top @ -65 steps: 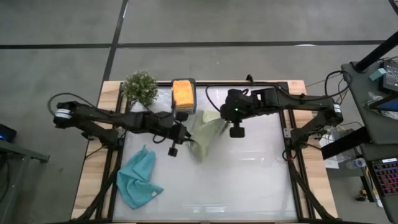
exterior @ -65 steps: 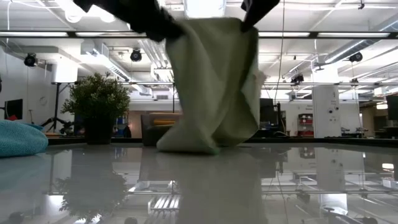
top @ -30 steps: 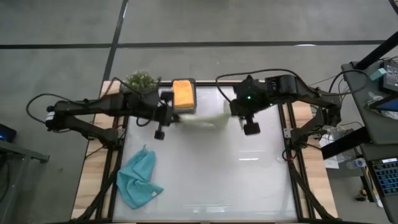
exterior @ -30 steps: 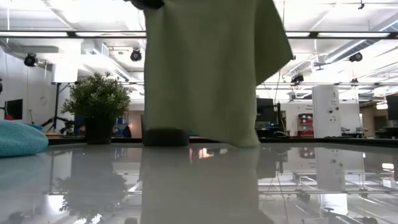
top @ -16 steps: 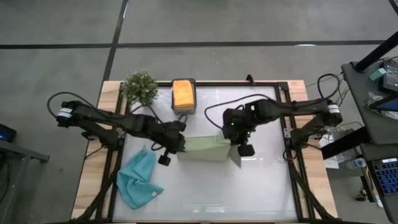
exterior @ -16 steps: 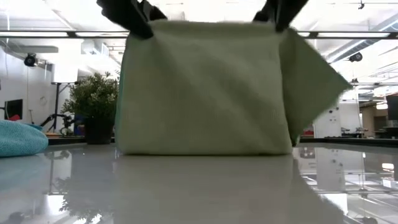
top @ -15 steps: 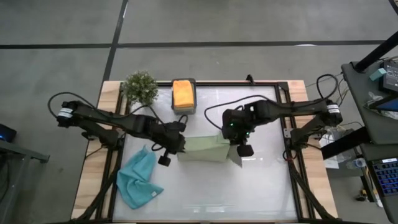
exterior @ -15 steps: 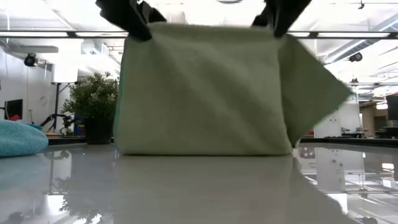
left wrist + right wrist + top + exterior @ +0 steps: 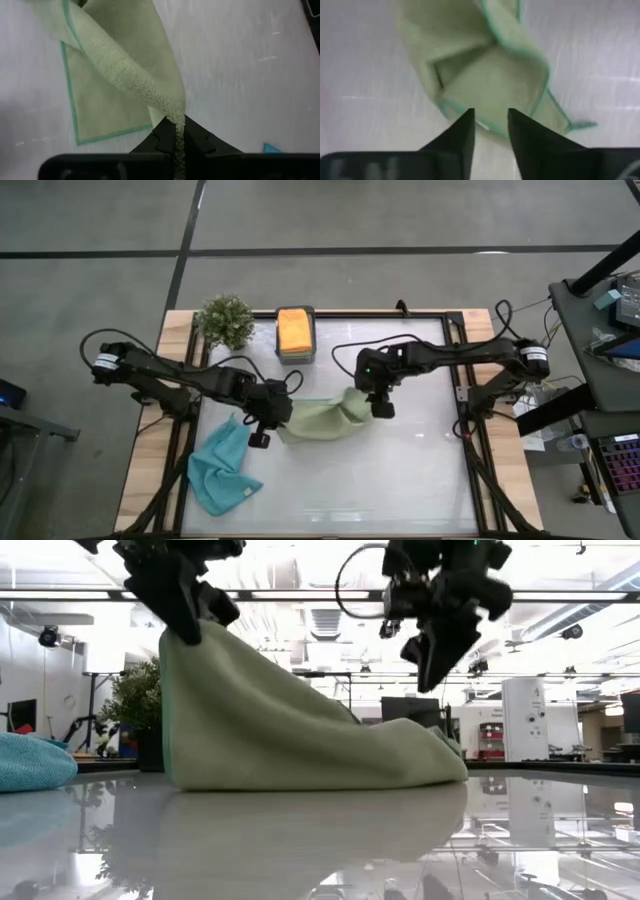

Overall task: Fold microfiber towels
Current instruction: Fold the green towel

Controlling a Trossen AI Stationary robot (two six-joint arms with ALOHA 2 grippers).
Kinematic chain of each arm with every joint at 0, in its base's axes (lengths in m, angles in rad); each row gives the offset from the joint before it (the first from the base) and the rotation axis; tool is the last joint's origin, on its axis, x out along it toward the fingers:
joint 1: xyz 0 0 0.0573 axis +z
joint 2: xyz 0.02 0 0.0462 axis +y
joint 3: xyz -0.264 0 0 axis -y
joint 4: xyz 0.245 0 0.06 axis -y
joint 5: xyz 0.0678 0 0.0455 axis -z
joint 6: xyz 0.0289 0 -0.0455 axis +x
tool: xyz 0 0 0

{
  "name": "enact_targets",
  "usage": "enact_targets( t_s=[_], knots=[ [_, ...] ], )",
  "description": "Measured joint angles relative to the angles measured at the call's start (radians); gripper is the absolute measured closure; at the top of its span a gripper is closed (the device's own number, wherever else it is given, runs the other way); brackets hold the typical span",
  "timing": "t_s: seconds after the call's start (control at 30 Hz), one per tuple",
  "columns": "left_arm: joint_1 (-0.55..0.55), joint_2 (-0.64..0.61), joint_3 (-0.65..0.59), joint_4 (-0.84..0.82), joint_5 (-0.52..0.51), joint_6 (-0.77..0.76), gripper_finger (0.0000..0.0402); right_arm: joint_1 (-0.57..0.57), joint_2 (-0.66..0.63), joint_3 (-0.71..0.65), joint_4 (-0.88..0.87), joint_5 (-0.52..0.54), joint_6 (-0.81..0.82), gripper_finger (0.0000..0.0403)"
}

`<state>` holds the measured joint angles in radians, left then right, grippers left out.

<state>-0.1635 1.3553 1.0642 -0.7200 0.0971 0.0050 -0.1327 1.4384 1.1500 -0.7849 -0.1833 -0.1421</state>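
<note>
High view: the green towel [image 9: 318, 418] lay mid-table between the two grippers, slumped on its right side. The left gripper [image 9: 268, 420] sat at its left end, the right gripper [image 9: 381, 406] just past its right end. A blue towel [image 9: 222, 468] lay crumpled near the table's front left; an orange towel [image 9: 294, 330] sat in a box [image 9: 295, 358] at the back beside a plant [image 9: 226, 318]. From above it could not be told whether either gripper held cloth.

Low view: this settled it. The left gripper [image 9: 186, 602] held one corner up so the towel [image 9: 290, 725] sloped like a tent; the right gripper [image 9: 432, 640] hung clear above the fallen end, touching nothing.

Left wrist view: the fingers [image 9: 161, 141] were clamped together on a thick edge of towel [image 9: 125, 70].

Right wrist view: the fingers [image 9: 463, 134] stood apart and empty, with the towel [image 9: 485, 75] bunched on the table beyond them, its edges doubled over.

Risk, as I judged it: with one corner dropped, the fold could set crooked. If the left gripper pulled on alone, it would probably drag the heap rather than flatten it.
</note>
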Motion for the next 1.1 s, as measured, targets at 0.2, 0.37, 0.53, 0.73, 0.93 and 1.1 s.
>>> enact_targets(
  t_s=[0.2,0.37,0.53,0.73,0.93,1.1],
  knots=[
    [-0.002,-0.001,-0.039,0.012,0.0,-0.005,0.0401,-0.087,0.0,-0.123,0.139,0.002,0.011,0.022],
    [-0.001,-0.001,-0.052,0.027,-0.001,-0.026,0.0401,-0.142,0.0,-0.238,0.304,-0.026,-0.03,0.0184],
    [-0.001,-0.001,-0.052,0.029,-0.002,-0.025,0.0401,-0.166,0.0,-0.314,0.418,-0.087,-0.014,0.0177],
    [0.0,-0.001,-0.054,0.045,-0.002,-0.025,0.0401,-0.167,0.002,-0.397,0.558,-0.134,0.023,0.0184],
    [0.0,-0.001,-0.055,0.059,-0.003,-0.025,0.0401,-0.167,0.003,-0.456,0.663,-0.14,0.08,0.0184],
    [0.0,-0.001,-0.055,0.058,-0.004,-0.025,0.0401,-0.167,0.003,-0.484,0.696,-0.158,0.093,0.019]
  ],
)
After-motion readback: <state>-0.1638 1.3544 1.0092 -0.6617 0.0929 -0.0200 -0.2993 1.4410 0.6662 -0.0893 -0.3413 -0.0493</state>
